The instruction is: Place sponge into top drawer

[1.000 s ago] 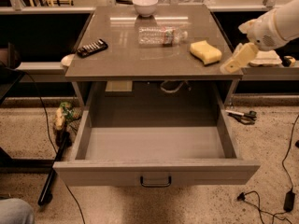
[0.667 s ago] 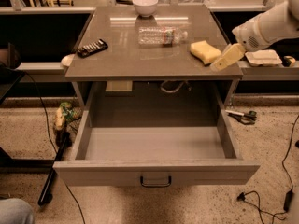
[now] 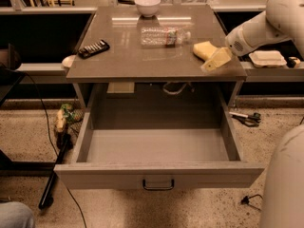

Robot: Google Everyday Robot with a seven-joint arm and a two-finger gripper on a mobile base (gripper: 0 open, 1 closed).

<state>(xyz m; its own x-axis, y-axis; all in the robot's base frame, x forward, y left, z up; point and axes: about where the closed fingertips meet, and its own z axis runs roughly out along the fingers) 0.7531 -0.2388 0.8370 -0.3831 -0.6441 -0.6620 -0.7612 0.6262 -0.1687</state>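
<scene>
The yellow sponge point(image 3: 203, 49) lies on the right side of the table top point(image 3: 123, 61), near its front edge. My gripper point(image 3: 215, 61) hangs from the white arm coming in from the right. It is just right of and in front of the sponge, touching or overlapping its near corner. The top drawer point(image 3: 159, 174) is pulled wide open below the table top. Its inside is bare, and the dark handle point(image 3: 158, 185) sits at the centre of the front panel.
On the table top stand a white bowl point(image 3: 147, 4), a lying plastic bottle point(image 3: 164, 35) and a black remote point(image 3: 93, 48). A white takeaway box point(image 3: 267, 58) sits on the ledge at the right. Tools point(image 3: 245, 118) and a bag point(image 3: 65, 116) lie on the floor. My white body point(image 3: 285, 184) fills the lower right.
My gripper has moved left along the table's right edge, from beside the table to right up against the sponge. The sponge and drawer have not moved.
</scene>
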